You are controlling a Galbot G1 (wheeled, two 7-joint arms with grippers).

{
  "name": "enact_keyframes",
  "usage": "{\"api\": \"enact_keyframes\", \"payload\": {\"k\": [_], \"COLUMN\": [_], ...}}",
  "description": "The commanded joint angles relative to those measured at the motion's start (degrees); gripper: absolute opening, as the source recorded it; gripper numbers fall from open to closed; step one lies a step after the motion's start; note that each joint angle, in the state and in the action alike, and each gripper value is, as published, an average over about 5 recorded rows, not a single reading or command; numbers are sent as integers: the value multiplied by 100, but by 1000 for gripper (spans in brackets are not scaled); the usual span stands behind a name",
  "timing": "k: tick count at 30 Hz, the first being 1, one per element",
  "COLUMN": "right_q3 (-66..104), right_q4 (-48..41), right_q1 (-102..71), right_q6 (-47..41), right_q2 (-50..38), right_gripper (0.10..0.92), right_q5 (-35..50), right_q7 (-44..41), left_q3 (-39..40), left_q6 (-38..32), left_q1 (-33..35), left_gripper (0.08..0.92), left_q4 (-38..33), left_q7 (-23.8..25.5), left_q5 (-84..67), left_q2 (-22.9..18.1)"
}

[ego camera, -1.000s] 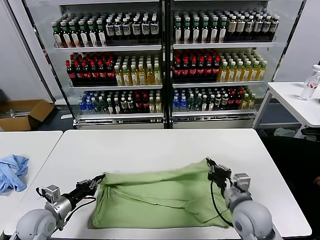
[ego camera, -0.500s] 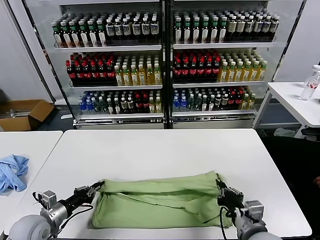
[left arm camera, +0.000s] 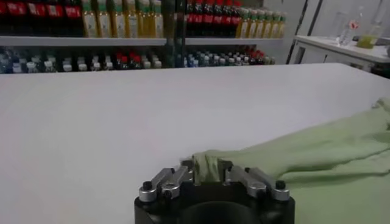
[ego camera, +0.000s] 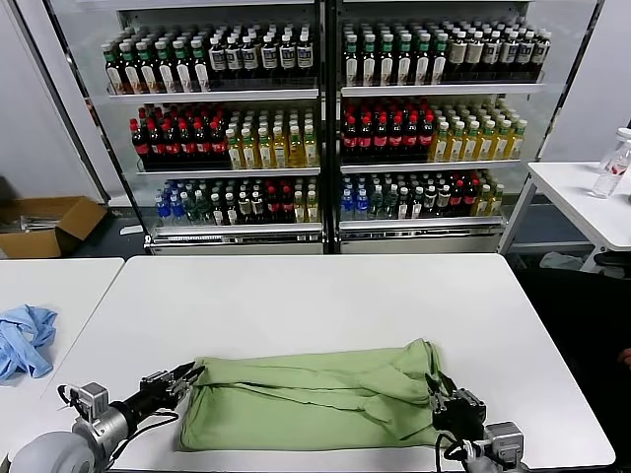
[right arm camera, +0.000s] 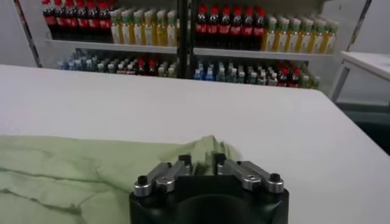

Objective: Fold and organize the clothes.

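Observation:
The light green polo shirt [ego camera: 311, 404] lies folded in a long band across the near part of the white table [ego camera: 296, 296]. Its buttons and printed graphic are hidden. My left gripper [ego camera: 177, 379] is opening on the shirt's left end, with a pinch of green fabric [left arm camera: 207, 167] between its fingers. My right gripper [ego camera: 441, 394] is opening on the shirt's right end, with bunched fabric [right arm camera: 204, 152] between its fingers. Both grippers sit low at the table's near edge.
A light blue cloth [ego camera: 25, 340] lies on a second white table at the left. Glass-door coolers full of bottles [ego camera: 315, 128] stand behind. Another table with a bottle [ego camera: 611, 163] is at the far right. A cardboard box [ego camera: 49, 225] sits on the floor.
Both grippers have pulled the shirt's held edge toward me, the right one dropping from mid-table to the near edge. The shirt has gone from a folded band to a slightly narrower one.

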Motion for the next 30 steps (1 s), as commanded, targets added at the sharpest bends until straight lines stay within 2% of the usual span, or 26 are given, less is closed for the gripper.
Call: {"api": "enact_keyframes", "payload": {"k": [1, 3, 6, 13, 17, 20, 30], "right_q3": [134, 134, 89, -28, -29, 2, -38], "right_q4": [119, 124, 106, 80, 51, 38, 33], "right_q1": [-174, -209, -209, -216, -257, -295, -329], "right_q6": [102, 154, 201, 242, 287, 329, 345], "right_q2": [12, 25, 35, 65, 82, 82, 133], "right_gripper": [440, 501, 587, 778, 818, 822, 822], "right_q5": [-192, -232, -311, -462, -526, -561, -610], "right_q7": [19, 17, 6, -44, -70, -83, -87], "left_q3": [34, 230, 454, 867, 977, 1024, 1111], "left_q6": [94, 146, 168, 170, 169, 169, 224], "left_q1": [125, 154, 299, 448, 463, 501, 429], "left_gripper": [399, 459, 546, 745, 808, 776, 488], "left_q4": [-692, -823, -943, -1084, -1103, -1128, -892], "left_q7": [-2110, -2889, -3338, -3661, -3722, -3710, -3917], "left_q5": [-280, -473, -466, -148, -36, 81, 103], "left_q2": [-467, -725, -980, -1281, -1342, -1352, -1395]}}
